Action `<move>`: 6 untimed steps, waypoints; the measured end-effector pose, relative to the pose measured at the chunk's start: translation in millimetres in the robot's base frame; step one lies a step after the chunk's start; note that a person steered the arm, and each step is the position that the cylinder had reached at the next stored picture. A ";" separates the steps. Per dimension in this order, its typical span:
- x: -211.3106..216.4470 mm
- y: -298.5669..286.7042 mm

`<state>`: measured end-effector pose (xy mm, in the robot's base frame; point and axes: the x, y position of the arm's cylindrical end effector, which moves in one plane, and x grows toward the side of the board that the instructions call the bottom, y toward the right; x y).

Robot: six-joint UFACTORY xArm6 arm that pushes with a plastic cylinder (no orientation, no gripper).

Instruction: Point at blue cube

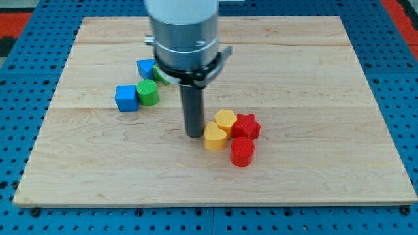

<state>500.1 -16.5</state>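
A blue cube (127, 98) sits on the wooden board (313, 78) at the view's left, touching a green cylinder (148, 93) on its right. A second blue block (145, 68) lies just above them, partly hidden by the arm, with a sliver of another green block (159, 74) beside it. My tip (194, 135) rests on the board near the middle, well to the right of and below the blue cube, right next to a yellow heart-shaped block (215, 137).
A cluster sits right of my tip: a yellow block (226, 120), a red star (247, 126) and a red cylinder (242, 151). The arm's grey body (183, 32) covers the board's upper middle. Blue pegboard surrounds the board.
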 end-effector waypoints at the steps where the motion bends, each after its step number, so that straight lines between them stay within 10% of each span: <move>1: 3.1 -57.5; 6: -82.7 -212.1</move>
